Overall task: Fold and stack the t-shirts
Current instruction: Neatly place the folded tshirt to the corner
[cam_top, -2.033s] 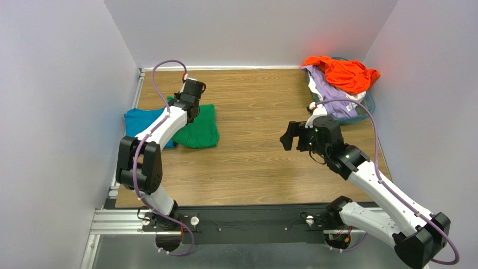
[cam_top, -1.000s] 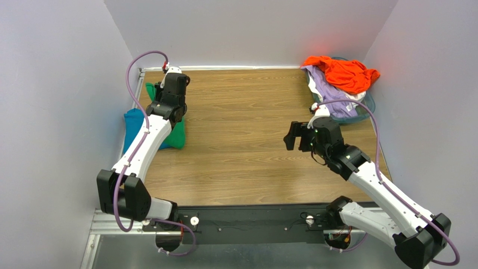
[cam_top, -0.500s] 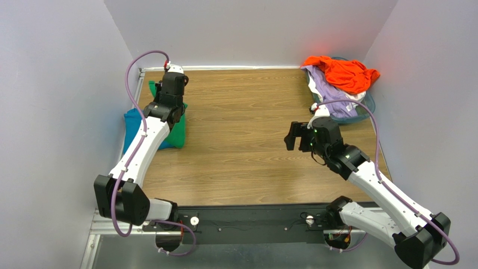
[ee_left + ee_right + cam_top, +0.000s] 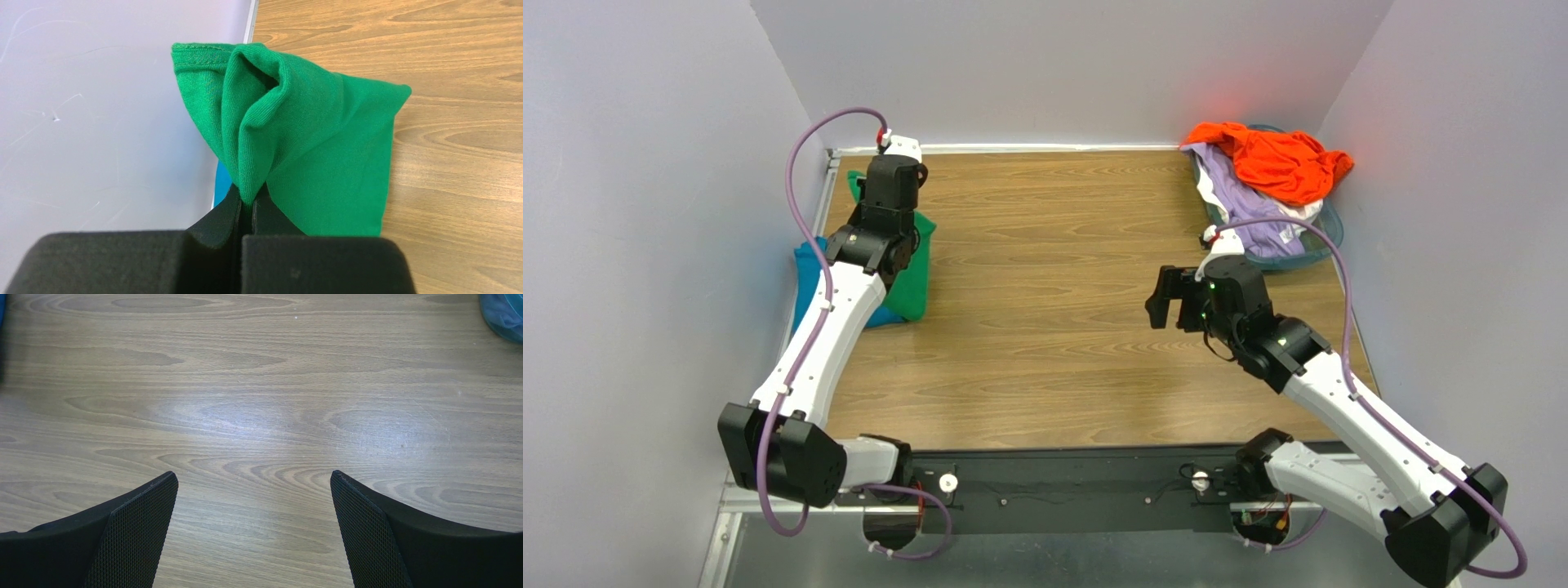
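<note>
A bright green t-shirt [image 4: 319,141] hangs bunched from my left gripper [image 4: 250,199], which is shut on a pinched fold of it at the table's far left, close to the wall. In the top view the green t-shirt [image 4: 916,272] drapes beside the left gripper [image 4: 879,202] and over the teal-blue t-shirt [image 4: 810,284], which lies on the table along the left wall. My right gripper [image 4: 253,484] hovers open over bare wood right of centre, nothing between its fingers; from above the right gripper [image 4: 1163,298] points left. Orange [image 4: 1274,159], lavender [image 4: 1234,202] and white t-shirts are heaped at the far right.
A clear bluish plastic basket [image 4: 1318,243] at the far right corner holds the heaped shirts, and its edge [image 4: 504,315] shows in the right wrist view. White walls enclose the wooden table [image 4: 1063,319] on the left, back and right.
My left arm has swung further left toward the wall, dragging the green t-shirt with it over the teal-blue one. The right arm has stayed where it was.
</note>
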You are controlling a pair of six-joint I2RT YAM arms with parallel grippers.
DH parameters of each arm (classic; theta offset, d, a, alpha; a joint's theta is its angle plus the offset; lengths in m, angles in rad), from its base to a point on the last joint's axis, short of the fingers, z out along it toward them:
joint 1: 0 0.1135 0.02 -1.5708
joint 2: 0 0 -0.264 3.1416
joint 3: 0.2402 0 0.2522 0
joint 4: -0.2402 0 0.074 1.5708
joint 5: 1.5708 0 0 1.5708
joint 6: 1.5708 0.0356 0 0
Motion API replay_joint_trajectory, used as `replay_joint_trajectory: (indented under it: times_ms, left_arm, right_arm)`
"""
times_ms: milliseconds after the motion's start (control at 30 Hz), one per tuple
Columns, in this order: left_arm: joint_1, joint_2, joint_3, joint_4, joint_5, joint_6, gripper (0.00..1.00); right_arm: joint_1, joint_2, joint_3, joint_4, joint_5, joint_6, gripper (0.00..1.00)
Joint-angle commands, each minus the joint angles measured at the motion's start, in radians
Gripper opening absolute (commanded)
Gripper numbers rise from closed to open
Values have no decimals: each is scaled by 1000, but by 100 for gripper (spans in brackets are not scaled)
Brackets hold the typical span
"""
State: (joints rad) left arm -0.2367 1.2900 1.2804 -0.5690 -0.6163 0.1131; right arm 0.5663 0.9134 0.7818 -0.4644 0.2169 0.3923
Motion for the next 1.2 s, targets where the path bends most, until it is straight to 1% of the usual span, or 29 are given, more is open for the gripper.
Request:
replay_joint_trajectory:
  times_ms: [0,100,267,333,367,400,433,500,567,600,667,767,867,900,933,967,1000,1033,1167]
  left_arm:
    - [2,-52,36,8,-36,29,0]
    - [5,-46,22,12,-100,36,0]
    - [19,-28,-42,67,-69,48,0]
    - [28,-5,-73,89,-112,37,0]
    - [33,5,-82,104,-162,40,0]
    - [39,5,-88,119,-184,40,0]
    - [63,11,-87,142,-197,39,0]
    - [112,17,-76,170,-201,45,0]
    - [135,20,-72,169,-182,57,0]
    - [138,20,-70,166,-166,63,0]
    - [155,14,-99,219,-146,105,0]
    - [160,40,-119,253,-135,118,0]
    - [168,89,-121,294,-149,123,0]
    - [183,182,-96,343,-166,131,0]
    - [183,183,-96,343,-166,131,0]
    - [192,218,-89,348,-213,128,0]
    - [192,218,-82,354,-233,128,0]
    - [204,251,-63,357,-247,120,0]
    - [227,307,-42,353,-224,103,0]
  right_arm:
    - [-2,5,-7,-11,30,11,100]
    - [-2,13,-9,-11,22,10,100]
    - [-2,31,-9,-11,15,10,100]
    - [-2,38,-16,-11,13,16,100]
    - [0,42,-18,-11,15,19,100]
    - [-2,45,-18,-11,15,19,100]
    - [0,48,-18,-11,15,22,100]
    - [-2,48,-18,-11,10,25,100]
    - [-2,47,-19,-11,-8,28,100]
    - [-2,48,-24,-10,-19,29,100]
    - [-2,48,-26,-10,-42,28,100]
    - [-2,48,-24,-11,-54,26,100]
    - [0,48,-27,-11,-71,23,100]
    - [-2,48,-27,-10,-67,23,100]
    - [-2,48,-29,-10,-67,23,100]
    - [-2,50,-30,-11,-65,25,100]
    - [-2,51,-30,-11,-63,25,100]
    - [-2,53,-32,-11,-65,26,100]
    - [-2,58,-32,-11,-54,28,100]
